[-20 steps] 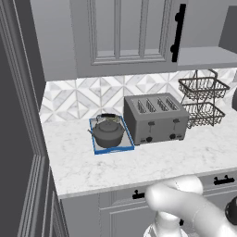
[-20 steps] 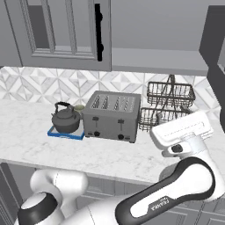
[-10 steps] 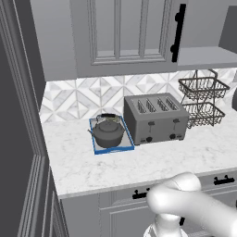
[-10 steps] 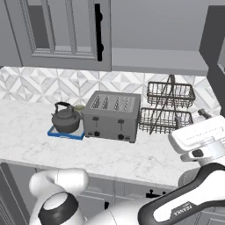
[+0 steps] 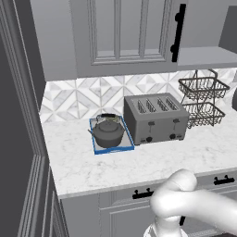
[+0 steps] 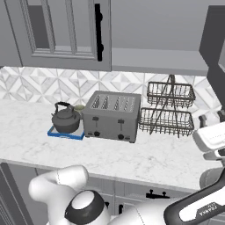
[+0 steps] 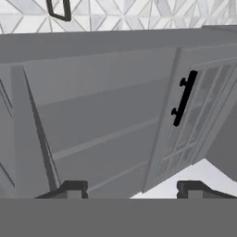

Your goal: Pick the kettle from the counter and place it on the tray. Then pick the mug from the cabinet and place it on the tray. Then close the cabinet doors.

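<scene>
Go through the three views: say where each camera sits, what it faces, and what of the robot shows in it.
Left base view: behind the arm to its left, facing down over the counter at the kettle on the tray and the toaster; white arm lower right.
Right base view: behind to its right, same counter, kettle and toaster; arm along the bottom.
Hand view: on the hand, facing the cabinet and its door; gripper tips at the bottom, jaws apart.
Both base views share the same scene.

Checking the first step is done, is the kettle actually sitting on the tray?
Touching. The left base view shows the kettle resting inside the tray, blue rim visible around its base.
</scene>
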You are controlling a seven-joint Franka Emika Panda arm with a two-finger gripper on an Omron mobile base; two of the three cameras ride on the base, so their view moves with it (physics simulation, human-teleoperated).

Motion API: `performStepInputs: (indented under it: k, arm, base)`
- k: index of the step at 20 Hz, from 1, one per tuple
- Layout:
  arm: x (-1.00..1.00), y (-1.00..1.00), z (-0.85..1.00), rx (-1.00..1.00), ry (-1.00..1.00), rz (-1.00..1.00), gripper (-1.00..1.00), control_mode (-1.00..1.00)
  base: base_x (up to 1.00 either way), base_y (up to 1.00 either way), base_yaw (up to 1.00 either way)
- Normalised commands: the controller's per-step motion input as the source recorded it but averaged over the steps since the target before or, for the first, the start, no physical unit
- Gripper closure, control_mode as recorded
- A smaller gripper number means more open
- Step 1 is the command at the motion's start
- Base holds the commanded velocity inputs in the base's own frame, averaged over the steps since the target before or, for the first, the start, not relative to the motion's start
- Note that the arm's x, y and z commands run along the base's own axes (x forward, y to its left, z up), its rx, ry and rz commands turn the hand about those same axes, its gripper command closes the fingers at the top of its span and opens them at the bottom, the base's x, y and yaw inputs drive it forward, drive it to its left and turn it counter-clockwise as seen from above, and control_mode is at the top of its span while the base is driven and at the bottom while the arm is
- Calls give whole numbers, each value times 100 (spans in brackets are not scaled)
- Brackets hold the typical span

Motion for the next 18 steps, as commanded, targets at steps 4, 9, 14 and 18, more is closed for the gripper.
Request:
performStepInputs:
  k: [4, 9, 14, 18]
  arm:
    - [2, -52, 16, 4, -5, 0, -100, -100]
    - [0, -35, -22, 1, -1, 0, -100, -100]
    - [0, -58, -72, 10, -2, 0, -100, -100]
    - [3, -45, 11, 10, -7, 0, -100, -100]
  base:
    - [0, 0, 0]
    - [0, 0, 0]
    - [0, 0, 0]
    - [0, 0, 0]
